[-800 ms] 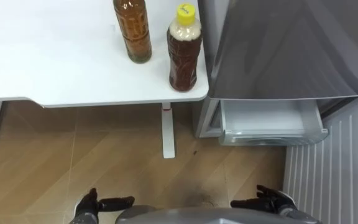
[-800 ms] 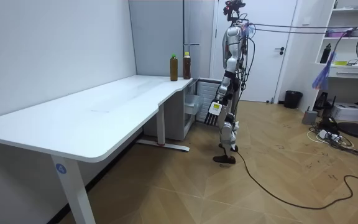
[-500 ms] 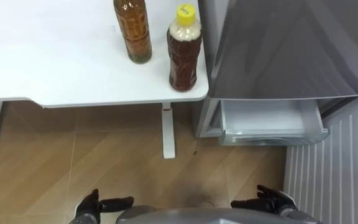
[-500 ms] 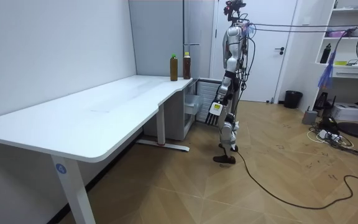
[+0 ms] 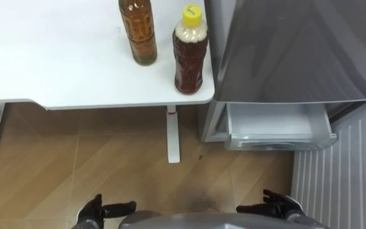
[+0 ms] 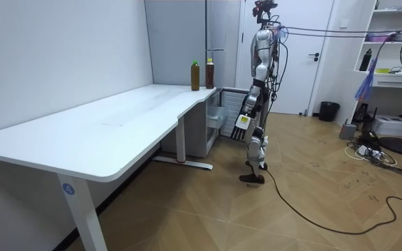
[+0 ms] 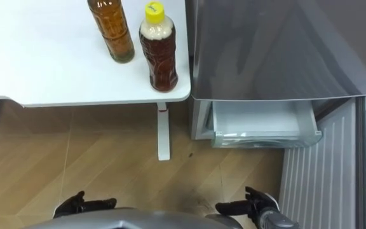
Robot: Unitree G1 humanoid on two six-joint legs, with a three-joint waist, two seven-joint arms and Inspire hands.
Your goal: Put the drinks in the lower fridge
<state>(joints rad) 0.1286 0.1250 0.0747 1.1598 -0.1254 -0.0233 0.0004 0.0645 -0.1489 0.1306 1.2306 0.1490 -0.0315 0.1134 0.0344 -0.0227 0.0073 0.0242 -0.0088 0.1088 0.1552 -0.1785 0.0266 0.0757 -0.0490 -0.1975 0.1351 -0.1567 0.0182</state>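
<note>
2 bottles [image 5: 189,54] stand on the table's [image 5: 56,70] right corner; left hand [image 5: 100,208] and right hand [image 5: 275,203] hang open, empty.

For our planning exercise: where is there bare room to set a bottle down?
The white table is bare left of the amber bottle; the open fridge drawer looks bare too. Crowded: the table's corner by the fridge, where it and the yellow-capped bottle stand.
</note>
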